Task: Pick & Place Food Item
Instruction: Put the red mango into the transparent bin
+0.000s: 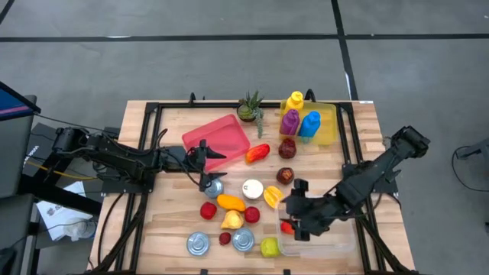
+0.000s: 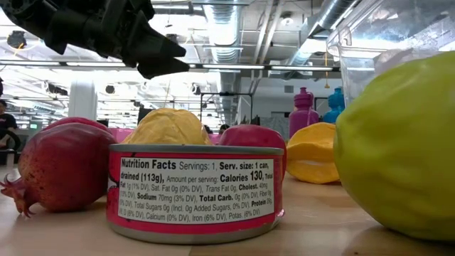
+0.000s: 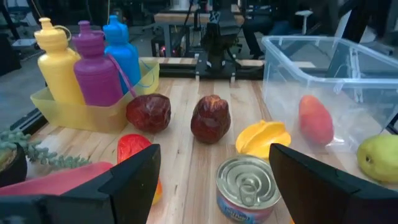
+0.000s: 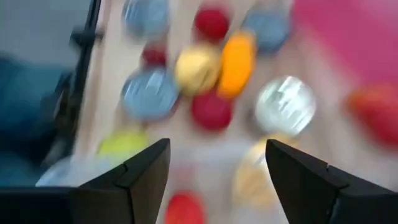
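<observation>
My left gripper (image 1: 206,182) is open and sits well above the middle of the table. Its fingers are higher than a small silver-topped can (image 3: 247,188) that stands upright on the wood, without touching it. My right gripper (image 1: 293,219) is open and hangs over the left end of the clear plastic container (image 1: 336,246). A red fruit (image 1: 286,226) lies in that container, below the fingers, and shows as a red blob (image 4: 185,208) in the right wrist view. That view is blurred.
Around the can lie a yellow carambola (image 3: 262,138), two dark red fruits (image 3: 210,118), an orange fruit (image 1: 231,202), red balls, more cans (image 1: 198,244) and a green pear (image 1: 269,247). On the far side are a pink tray (image 1: 218,137), a plant (image 1: 249,107) and a yellow bin with bottles (image 1: 327,122).
</observation>
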Robot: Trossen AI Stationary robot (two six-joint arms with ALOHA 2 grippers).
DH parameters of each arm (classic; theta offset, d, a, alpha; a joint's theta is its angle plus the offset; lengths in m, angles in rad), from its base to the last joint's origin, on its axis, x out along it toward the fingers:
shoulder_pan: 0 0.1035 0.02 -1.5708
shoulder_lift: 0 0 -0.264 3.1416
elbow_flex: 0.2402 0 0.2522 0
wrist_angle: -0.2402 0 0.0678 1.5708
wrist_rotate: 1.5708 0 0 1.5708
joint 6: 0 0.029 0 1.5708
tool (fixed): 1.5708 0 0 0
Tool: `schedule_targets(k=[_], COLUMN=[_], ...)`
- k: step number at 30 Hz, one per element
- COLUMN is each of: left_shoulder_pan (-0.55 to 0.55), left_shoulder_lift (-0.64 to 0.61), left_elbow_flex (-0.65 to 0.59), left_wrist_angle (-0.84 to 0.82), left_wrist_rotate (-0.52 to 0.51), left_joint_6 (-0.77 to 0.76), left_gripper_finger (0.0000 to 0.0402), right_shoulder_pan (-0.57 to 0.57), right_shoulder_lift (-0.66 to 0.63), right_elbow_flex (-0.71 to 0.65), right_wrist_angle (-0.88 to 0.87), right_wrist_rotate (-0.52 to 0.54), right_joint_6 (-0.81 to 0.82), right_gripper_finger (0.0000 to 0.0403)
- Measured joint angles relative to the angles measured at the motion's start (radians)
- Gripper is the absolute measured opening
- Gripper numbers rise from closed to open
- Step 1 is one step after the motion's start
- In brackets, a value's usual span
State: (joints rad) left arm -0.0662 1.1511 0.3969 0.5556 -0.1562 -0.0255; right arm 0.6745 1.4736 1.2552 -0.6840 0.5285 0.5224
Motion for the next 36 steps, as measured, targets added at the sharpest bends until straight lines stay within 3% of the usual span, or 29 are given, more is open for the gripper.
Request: schedule_targets(k=[3,6,15,19,26,36], left_shoulder_pan=[0.0,0.0,0.0,0.004,0.047,0.155], left_shoulder_lift=[0.0,0.0,0.045,0.13,0.31,0.448], left_elbow_flex=[0.0,0.0,0.001,0.001,0.092,0.351], left_wrist_angle=[0.015,0.037,0.16,0.221,0.198,-0.119], left_wrist_rotate=[0.0,0.0,0.003,0.003,0.039,0.059], left_joint_6=[-0.002,-0.006,-0.017,-0.029,-0.035,0.091], left_gripper_finger=[0.0294,0.0294,0.0294,0.0294,0.0294,0.0294], right_shoulder_pan=[0.028,0.033,-0.07,-0.117,-0.176,-0.187], right_shoulder_lift=[-0.002,0.023,0.118,0.114,0.005,-0.128], right_elbow_flex=[0.0,-0.015,-0.315,-0.444,-0.532,-0.54], right_wrist_angle=[0.124,0.308,1.297,1.58,1.581,1.336], right_wrist_rotate=[0.191,0.285,0.225,0.202,0.208,0.237], right_joint_6=[-0.125,-0.278,-0.704,-0.787,-0.8,-0.778], right_gripper_finger=[0.0254,0.0254,0.0254,0.0254,0.0254,0.0254])
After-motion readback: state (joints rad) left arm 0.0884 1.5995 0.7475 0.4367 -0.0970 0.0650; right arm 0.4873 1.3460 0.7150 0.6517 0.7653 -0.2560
